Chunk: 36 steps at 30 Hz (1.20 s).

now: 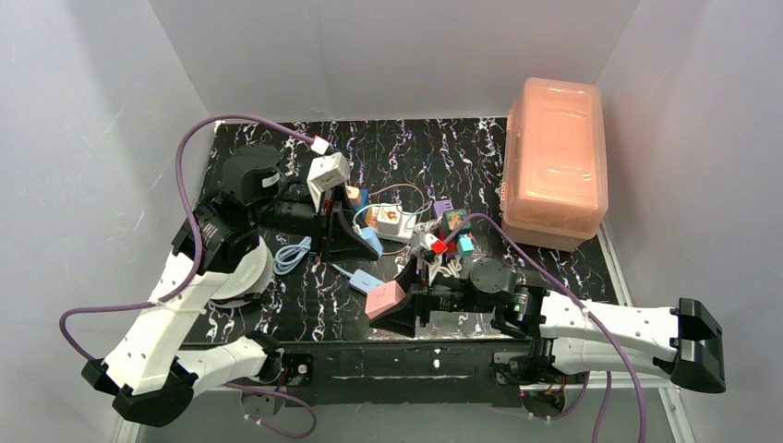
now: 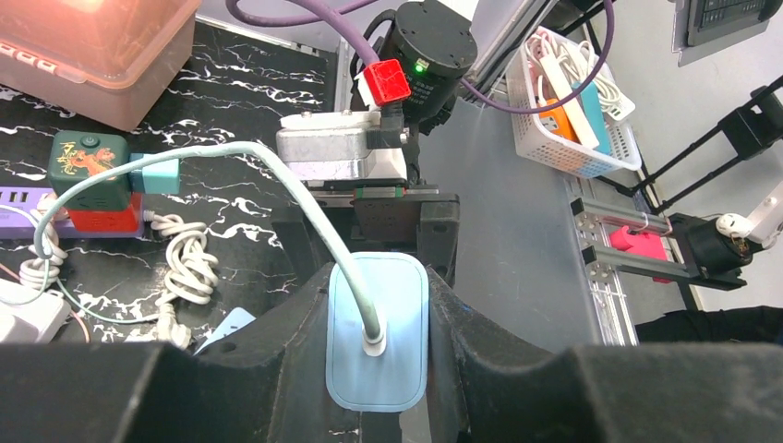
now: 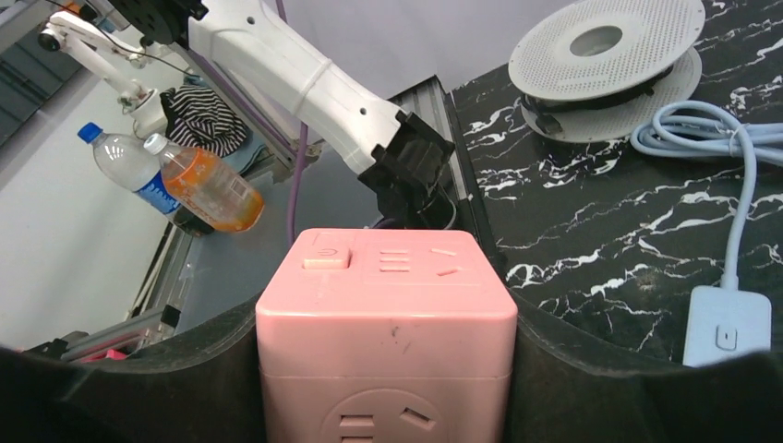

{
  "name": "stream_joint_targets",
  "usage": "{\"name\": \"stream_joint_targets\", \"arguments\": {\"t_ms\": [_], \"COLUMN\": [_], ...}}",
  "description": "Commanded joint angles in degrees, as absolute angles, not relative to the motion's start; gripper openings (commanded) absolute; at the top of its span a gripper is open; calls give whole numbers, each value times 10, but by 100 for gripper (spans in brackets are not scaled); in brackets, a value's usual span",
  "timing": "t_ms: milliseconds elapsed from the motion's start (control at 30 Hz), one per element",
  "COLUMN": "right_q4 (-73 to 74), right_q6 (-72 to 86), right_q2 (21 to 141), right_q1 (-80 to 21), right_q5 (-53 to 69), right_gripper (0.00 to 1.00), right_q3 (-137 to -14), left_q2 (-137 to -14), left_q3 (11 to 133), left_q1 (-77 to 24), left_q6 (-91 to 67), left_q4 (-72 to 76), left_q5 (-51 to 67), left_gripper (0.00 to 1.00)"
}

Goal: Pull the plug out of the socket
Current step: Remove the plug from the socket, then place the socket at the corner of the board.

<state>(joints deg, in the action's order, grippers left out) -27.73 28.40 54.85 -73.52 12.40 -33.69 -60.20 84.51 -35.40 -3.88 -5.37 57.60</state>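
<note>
- L tool (image 2: 374,281) clamps smooth light-blue rounded plug (image 2: 392,369), cord (image 2: 305,198) from its face.
- R tool (image 3: 383,332) grips matte pink cube (image 3: 388,277).
- White strip (image 1: 392,221) lies approx left-right on marbled worktop (image 1: 415,148).

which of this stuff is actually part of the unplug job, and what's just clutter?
Job:
- white power strip, mid-table
- light-blue corded plug, probably the one, clamped by the left gripper
- right gripper, jaws around pink cube socket

Clutter:
- purple strip, green cube adapter
- perforated white disc
- slim light-blue strip
- translucent orange box
</note>
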Motion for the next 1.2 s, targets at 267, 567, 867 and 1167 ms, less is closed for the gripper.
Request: {"name": "stream_joint_targets", "arguments": {"t_ms": [267, 567, 867, 1167], "right_q4": [-60, 324, 648, 459], "right_q6": [281, 452, 716, 572], "right_q2": [373, 253, 427, 470], "right_q1": [-737, -736, -690, -509], "right_q5": [-47, -359, -451, -291], "right_gripper": [1, 1, 1, 1], "right_q3": [-332, -383, -480, -418], "left_q2": [-603, -569, -552, -541], "left_q3": [898, 857, 776, 769], "left_q1": [-353, -353, -356, -357], "left_q6": [47, 139, 171, 209], "left_q4": [-117, -224, -264, -284], "left_q5": [607, 591, 602, 596], "left_gripper": [0, 0, 0, 0]}}
